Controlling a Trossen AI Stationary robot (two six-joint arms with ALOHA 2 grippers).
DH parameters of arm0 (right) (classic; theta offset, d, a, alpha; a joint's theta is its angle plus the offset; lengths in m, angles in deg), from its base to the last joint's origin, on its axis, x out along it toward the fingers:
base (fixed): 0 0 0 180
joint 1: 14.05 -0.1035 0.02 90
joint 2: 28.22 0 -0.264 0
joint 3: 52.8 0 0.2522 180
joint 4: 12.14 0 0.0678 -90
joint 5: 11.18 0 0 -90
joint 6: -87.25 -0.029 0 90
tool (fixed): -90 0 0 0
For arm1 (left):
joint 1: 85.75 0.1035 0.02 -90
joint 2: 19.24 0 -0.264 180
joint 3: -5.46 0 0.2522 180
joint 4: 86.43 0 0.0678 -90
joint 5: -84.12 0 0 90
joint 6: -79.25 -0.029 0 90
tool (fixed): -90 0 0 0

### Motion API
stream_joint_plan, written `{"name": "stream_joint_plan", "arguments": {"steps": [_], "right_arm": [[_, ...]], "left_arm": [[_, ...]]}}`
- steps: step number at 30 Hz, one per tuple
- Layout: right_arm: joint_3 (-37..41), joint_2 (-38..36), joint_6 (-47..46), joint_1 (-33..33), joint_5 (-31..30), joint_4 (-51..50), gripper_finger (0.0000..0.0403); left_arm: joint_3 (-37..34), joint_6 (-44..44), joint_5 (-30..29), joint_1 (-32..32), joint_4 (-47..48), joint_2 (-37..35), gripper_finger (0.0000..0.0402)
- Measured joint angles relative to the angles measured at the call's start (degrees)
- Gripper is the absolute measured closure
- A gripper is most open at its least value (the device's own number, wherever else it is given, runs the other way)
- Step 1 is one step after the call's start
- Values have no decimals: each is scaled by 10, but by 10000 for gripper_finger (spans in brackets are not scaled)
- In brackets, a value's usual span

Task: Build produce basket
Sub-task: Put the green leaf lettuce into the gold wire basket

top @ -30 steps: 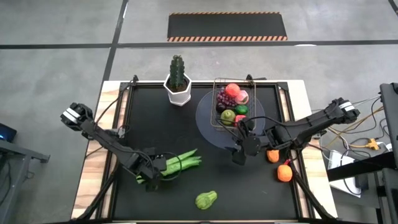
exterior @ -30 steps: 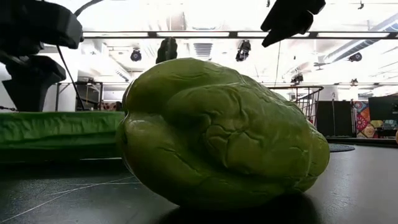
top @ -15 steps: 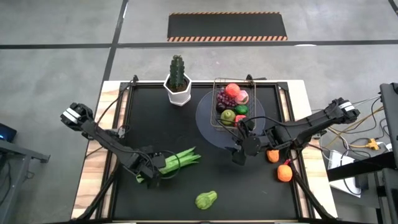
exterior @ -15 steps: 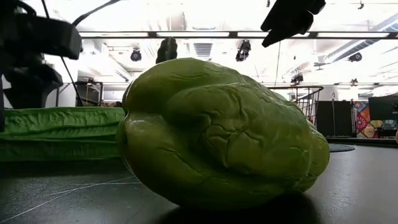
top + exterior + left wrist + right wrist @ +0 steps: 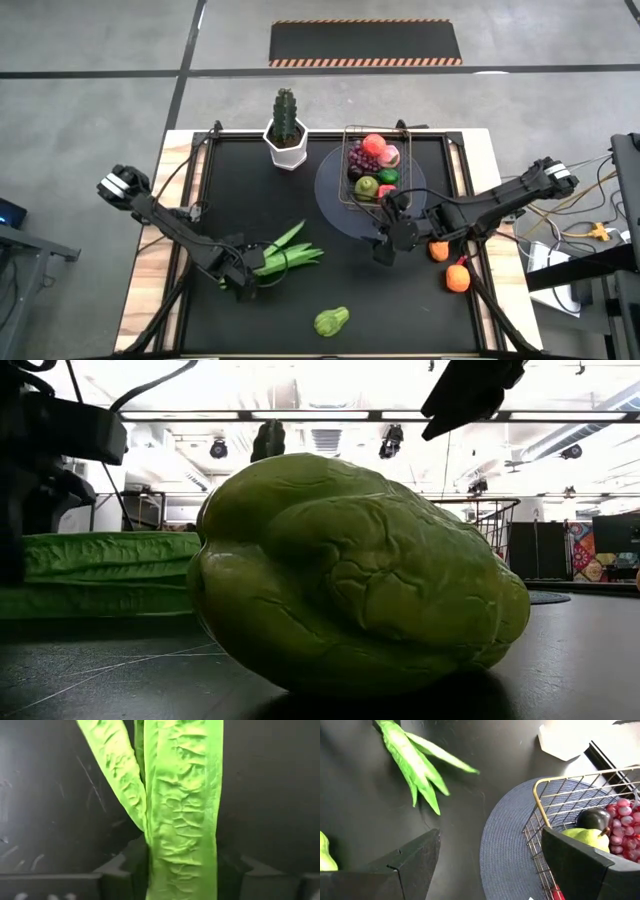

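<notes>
Now fanned and swung versus a second ago, long green beans (image 5: 285, 255) pinched in left tool (image 5: 243, 277) for carrying to basket (image 5: 373, 168); right tool (image 5: 384, 250) wide, waiting nearby.

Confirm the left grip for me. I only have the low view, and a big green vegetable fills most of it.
Observer: The left end effector has the green beans between its fingers, which press on both sides of the stem end.
Operator: Right arm?
Observer: The right end effector is open and empty, next to the basket at the edge of the round plate.
Operator: What's outside the basket?
Observer: The green vegetable blocking your view lies alone near the table's front edge. Two orange pieces lie beside the right arm.
</notes>
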Motion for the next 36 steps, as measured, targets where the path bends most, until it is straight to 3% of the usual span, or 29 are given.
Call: {"name": "stream_joint_plan", "arguments": {"steps": [6,12,16,20,26,32,36], "right_arm": [[18,0,14,0,0,31,76],[18,-20,49,0,0,48,76],[18,-51,79,-1,0,50,76],[29,-81,116,-5,0,78,76],[111,-94,223,-6,35,309,76],[209,-51,312,-6,115,668,76],[223,-8,349,-6,126,788,76]], "left_arm": [[20,-31,-59,0,-6,-30,305],[18,-154,-176,0,-108,-96,309],[-7,-286,-237,0,-243,-137,310],[-51,-462,-249,2,-461,-162,310],[-133,-647,-225,11,-758,-168,311],[-179,-678,-174,57,-912,-145,311],[-173,-676,-144,99,-970,-103,311]]}}
